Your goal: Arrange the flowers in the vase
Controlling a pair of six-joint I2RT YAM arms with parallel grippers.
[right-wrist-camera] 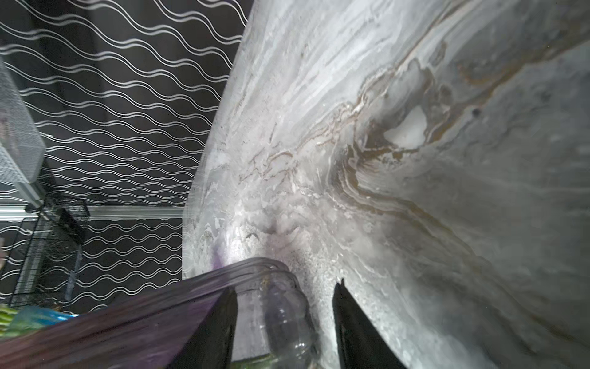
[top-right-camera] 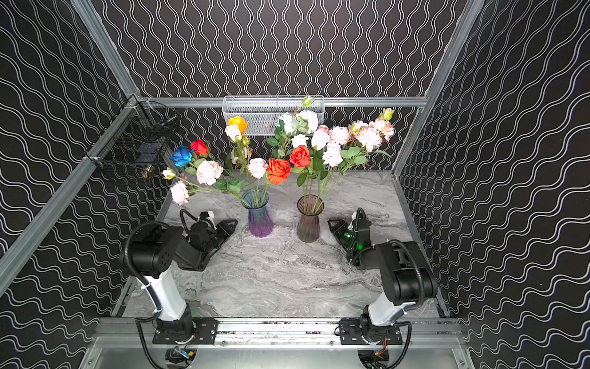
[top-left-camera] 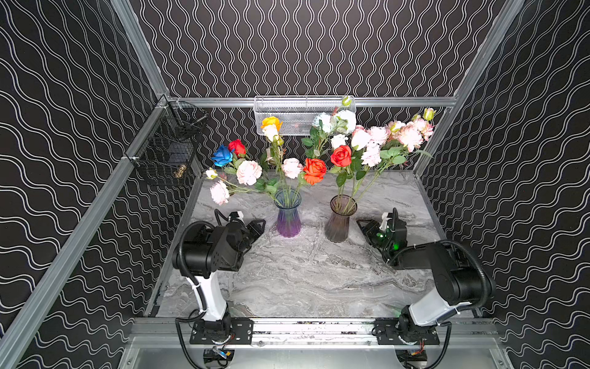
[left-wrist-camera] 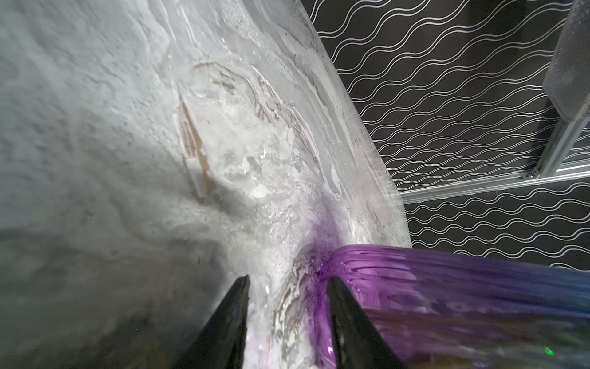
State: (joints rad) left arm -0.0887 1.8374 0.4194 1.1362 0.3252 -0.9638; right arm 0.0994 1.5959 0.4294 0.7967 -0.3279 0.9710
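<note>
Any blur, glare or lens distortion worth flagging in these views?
In both top views the flowers are sharp and evenly lit. Left wrist view: purple vase smeared by blur, table edge bowed by the lens. Right wrist view: brown vase streaked with blur too.

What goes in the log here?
flowers: split between purple vase and brown vase | left gripper: open, empty | right gripper: open, empty
</note>
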